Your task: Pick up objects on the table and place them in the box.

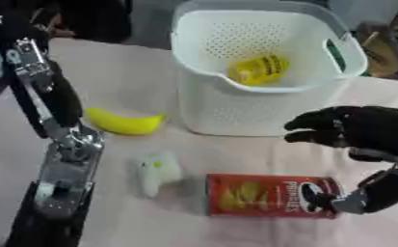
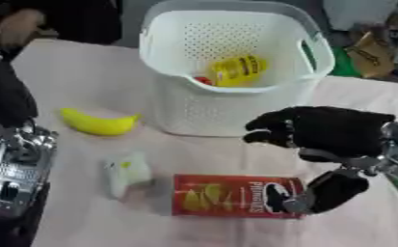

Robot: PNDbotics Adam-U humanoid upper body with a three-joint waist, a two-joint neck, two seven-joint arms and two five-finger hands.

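A red Pringles can [image 1: 265, 195] lies on its side near the table's front. My right hand [image 2: 324, 132] hovers over the can's right end, fingers curved above it and thumb [image 2: 320, 193] down by the lid, not closed on it. A yellow banana [image 1: 124, 123] lies left of the white perforated basket [image 1: 235, 113]. Inside the basket sits a yellow packet [image 1: 258, 69]. A small white object [image 1: 155, 171] with a yellow spot lies between banana and can. My left arm [image 1: 63, 159] rises along the left edge; its hand is at the upper left.
The pinkish table [image 1: 117, 67] stretches back to the left of the basket. A dark shape [image 1: 92, 19] stands at the far left edge. Brown and green things [image 2: 366, 53] sit behind the basket on the right.
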